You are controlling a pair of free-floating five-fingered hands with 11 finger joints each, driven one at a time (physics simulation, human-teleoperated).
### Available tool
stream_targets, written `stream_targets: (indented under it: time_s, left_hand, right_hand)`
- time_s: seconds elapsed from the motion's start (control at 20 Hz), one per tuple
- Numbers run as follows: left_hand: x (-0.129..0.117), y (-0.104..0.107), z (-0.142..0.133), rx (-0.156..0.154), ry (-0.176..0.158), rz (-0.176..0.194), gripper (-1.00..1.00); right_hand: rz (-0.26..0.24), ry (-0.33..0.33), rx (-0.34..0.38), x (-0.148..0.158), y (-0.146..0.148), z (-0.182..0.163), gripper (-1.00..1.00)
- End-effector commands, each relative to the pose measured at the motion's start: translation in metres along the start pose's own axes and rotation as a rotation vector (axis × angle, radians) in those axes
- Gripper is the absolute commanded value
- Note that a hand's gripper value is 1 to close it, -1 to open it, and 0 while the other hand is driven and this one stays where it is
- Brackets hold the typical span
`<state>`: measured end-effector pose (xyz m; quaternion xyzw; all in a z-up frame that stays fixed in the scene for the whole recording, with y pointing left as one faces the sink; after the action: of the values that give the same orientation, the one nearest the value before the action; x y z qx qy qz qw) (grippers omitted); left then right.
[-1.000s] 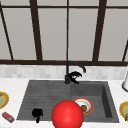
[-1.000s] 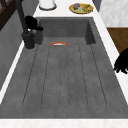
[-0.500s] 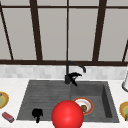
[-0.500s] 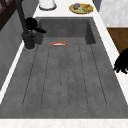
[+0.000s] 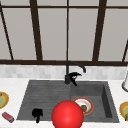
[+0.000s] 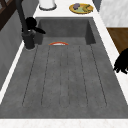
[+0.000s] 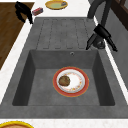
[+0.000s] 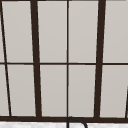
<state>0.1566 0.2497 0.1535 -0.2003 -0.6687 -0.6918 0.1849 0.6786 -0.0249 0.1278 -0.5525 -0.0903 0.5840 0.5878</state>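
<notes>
Where the sink (image 7: pixel 25 75) meets the back wall, item one: tap (image 5: pixel 67 70), black, post upright at the divide between drainer (image 6: pixel 65 80) and basin, spout arching forward and to the right over the basin. Item two: my right robot hand (image 5: pixel 74 75), hard against the tap's right side at base height, fingers spread and fairly straight, not visibly wrapped round anything; whether they touch the post or only sit just beside it I cannot tell. From this robot hand the tap lies immediately left, its long axis vertical. Item three: my left robot hand (image 5: pixel 37 115), in the air over the front left corner of the drainer, fingers hanging loose and apart, holding nothing, well away from the tap; the right one is by far the nearer. Item four: plate (image 7: pixel 56 81), red-rimmed, flat on the basin floor, one brown lump (image 7: pixel 64 80) on its front half. Item five: red ball (image 5: pixel 67 115), large, at the sink's front edge, between left robot hand and plate. Bench (image 5: pixel 12 86) stock: yellow dish (image 5: pixel 3 99) and small red block (image 5: pixel 8 117) at left; second yellow dish (image 5: pixel 123 110) and white jar (image 5: pixel 125 82) at right. Window (image 8: pixel 52 37), dark-framed, behind.
</notes>
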Motion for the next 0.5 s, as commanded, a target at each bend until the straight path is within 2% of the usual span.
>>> stream_targets:
  time_s: [0.0, 0.45]
  left_hand:
    - [0.0000, 0.0000, 0.0000, 0.000, 0.000, 0.000, 0.00]
    - [0.0000, 0.0000, 0.0000, 0.000, 0.000, 0.000, 0.00]
  right_hand:
    - [-0.097, -0.072, 0.032, -0.0020, 0.0003, -0.0024, -1.00]
    - [-0.135, -0.158, 0.086, -0.0093, -0.0002, -0.0070, -1.00]
